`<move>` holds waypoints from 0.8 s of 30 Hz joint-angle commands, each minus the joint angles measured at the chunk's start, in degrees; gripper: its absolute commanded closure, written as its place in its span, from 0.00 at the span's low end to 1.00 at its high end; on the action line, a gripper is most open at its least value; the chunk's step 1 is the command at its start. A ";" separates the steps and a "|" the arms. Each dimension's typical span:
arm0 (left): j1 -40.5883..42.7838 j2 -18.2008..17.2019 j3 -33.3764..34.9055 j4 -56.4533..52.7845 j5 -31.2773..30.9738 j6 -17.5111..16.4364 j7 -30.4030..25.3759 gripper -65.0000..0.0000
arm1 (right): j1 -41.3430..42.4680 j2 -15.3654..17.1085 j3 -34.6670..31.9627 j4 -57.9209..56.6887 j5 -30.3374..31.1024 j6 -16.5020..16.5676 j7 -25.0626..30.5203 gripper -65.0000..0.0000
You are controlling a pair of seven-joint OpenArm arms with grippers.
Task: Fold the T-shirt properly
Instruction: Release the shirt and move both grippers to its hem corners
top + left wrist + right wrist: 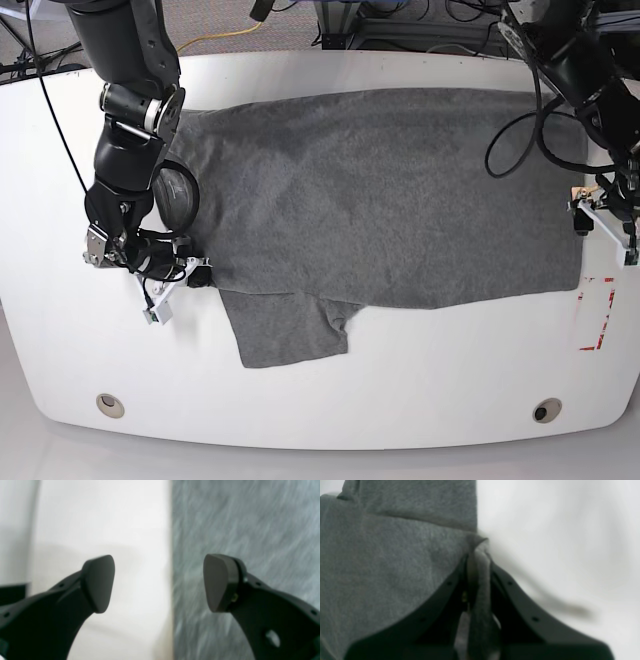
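The heather-grey T-shirt [390,200] lies spread across the white table [400,390], with one sleeve [285,325] sticking out toward the front edge. On the left of the base view, my right gripper [198,274] sits at the shirt's left edge. In the right wrist view it [478,562] is shut on a pinched fold of the T-shirt [395,567]. My left gripper [598,215] hovers at the shirt's right edge. In the left wrist view it [158,583] stands open and holds nothing, one pad [98,583] over bare table and the other over the T-shirt [237,530].
A red tape mark [597,315] lies on the table near the right edge. Two round holes [110,404] [545,410] sit near the front edge. Cables and equipment [400,20] line the back beyond the table.
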 commanded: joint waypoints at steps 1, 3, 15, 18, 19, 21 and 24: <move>-2.76 -2.31 -0.17 -4.86 -0.48 0.18 -2.87 0.20 | 2.03 0.67 0.08 0.91 0.91 0.52 1.14 1.00; -5.22 -3.27 -0.17 -10.66 -0.48 0.18 -4.98 0.20 | 2.03 0.67 0.08 0.91 0.91 0.52 1.14 1.00; -12.17 -6.00 -0.17 -32.37 -0.83 0.01 -13.25 0.20 | 1.86 0.76 0.08 0.91 0.91 0.52 1.05 1.00; -12.43 -5.47 0.18 -32.64 -0.92 -0.08 -13.16 0.20 | 1.86 0.67 0.08 1.00 0.99 0.52 0.97 1.00; -12.87 -4.77 0.89 -32.64 -0.92 -0.08 -13.07 0.20 | 1.86 0.67 0.08 1.00 0.99 0.52 0.97 1.00; -12.96 -3.80 2.47 -32.64 -0.92 -0.08 -12.98 0.20 | 1.86 0.67 0.08 1.00 0.99 0.52 0.97 1.00; -12.87 -3.27 4.23 -32.64 -0.92 -0.08 -12.98 0.20 | 1.86 0.67 0.08 1.00 0.99 0.52 0.97 1.00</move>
